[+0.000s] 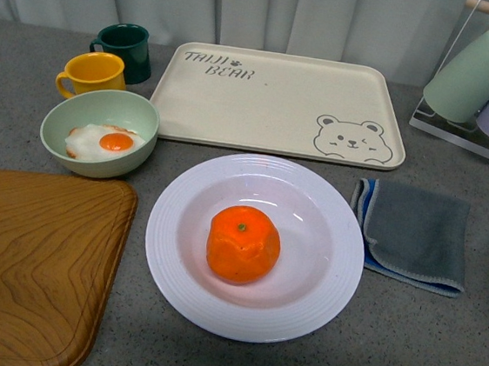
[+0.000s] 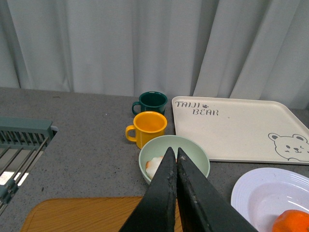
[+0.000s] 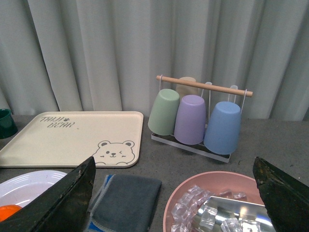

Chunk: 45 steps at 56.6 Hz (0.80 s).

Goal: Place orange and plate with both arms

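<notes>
The orange (image 1: 243, 244) sat right in the middle of the plate (image 1: 178, 228), with its little green dot facing up. The plate lay flat on the grey worktop (image 1: 438, 343), between the wooden board (image 1: 26, 265) and the grey cloth (image 1: 419, 232), and just in front of the cream bear tray (image 1: 271, 98). In the front view, no arm could be seen near the plate at all. The left tool (image 2: 173, 151) was clenched, with its two black fingers pressed together and nothing between them. It hung above the worktop, with the green bowl (image 2: 195, 150) holding the fried egg behind its tips. The right tool (image 3: 174, 161) was spread wide and held nothing. Past it were the cloth, a pink bowl of ice (image 3: 193, 181) and the rack of cups (image 3: 198, 118). So it looked like the main job was done — the orange was in the plate, the plate was set down, and neither tool was gripping either one. The pictures did not show any special spot where the plate was meant to end up, so I could not tell for sure if it was in its final place. If it was, there seemed to be nothing left to do — only for the arms to keep clear of the plate.
</notes>
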### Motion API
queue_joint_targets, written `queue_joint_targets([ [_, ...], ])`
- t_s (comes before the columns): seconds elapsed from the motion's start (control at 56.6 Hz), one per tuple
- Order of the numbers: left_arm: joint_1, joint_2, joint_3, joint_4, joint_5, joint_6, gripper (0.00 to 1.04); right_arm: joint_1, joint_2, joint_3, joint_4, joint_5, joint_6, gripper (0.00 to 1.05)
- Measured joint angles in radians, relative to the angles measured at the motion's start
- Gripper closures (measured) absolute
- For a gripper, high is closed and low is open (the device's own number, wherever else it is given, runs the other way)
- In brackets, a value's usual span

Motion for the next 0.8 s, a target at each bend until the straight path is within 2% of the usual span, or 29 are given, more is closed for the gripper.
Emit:
queue_joint_targets([
  [0.053,0.010,-0.040,-0.005,-0.034,0.008,0.000,1.01,0.000,0.000,0.000,0.000,0.000,0.000,0.09],
  [0.106,0.058,-0.088,-0.006,-0.079,0.080,0.001,1.01,0.000,0.000,0.000,0.000,0.000,0.000,0.09],
  [0.177,0.098,-0.147,-0.006,-0.128,0.092,0.000,1.01,0.000,0.000,0.000,0.000,0.000,0.000,0.09],
  [0.795,0.105,-0.515,-0.008,-0.472,0.101,0.001,1.01,0.000,0.000,0.000,0.000,0.000,0.000,0.09],
])
